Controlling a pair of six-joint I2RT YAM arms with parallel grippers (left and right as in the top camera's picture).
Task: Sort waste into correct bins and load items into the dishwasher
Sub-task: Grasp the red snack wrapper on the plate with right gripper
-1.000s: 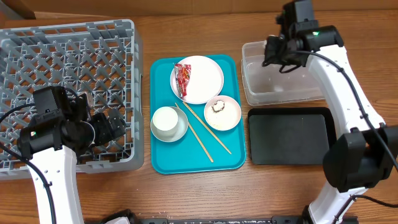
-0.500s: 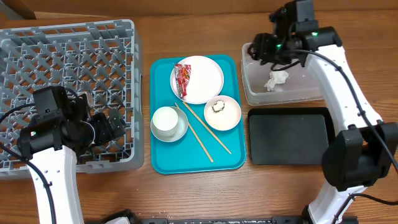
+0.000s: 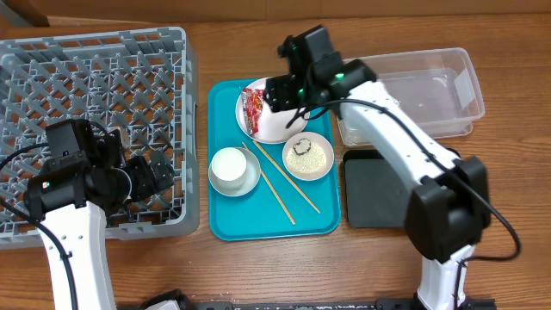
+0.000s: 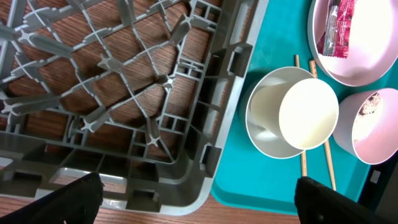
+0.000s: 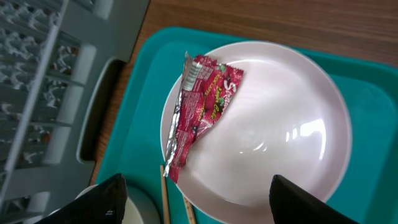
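My right gripper [image 3: 282,96] [image 5: 199,205] hangs open over the white plate [image 3: 284,120] [image 5: 267,124] and holds nothing. The red snack wrapper [image 3: 254,108] [image 5: 202,106] lies on the plate's left side, just ahead of the fingers. On the same teal tray, a pink bowl [image 3: 307,155] holds rice, a white cup [image 3: 230,165] [image 4: 308,112] sits in the grey bowl [image 4: 261,124], and two chopsticks [image 3: 284,185] lie loose. My left gripper [image 3: 157,176] [image 4: 199,199] is open at the near right corner of the grey dish rack [image 3: 95,120] [image 4: 124,81].
The teal tray [image 3: 225,220] sits between the rack and the bins. The clear tub [image 3: 422,86] stands at the back right. The black tray [image 3: 379,202] is in front of it, partly under my right arm. Bare wood surrounds them.
My right gripper opened over the clear tub and dropped a crumpled white wrapper in. It then swung left to above the plate. The left arm stayed still.
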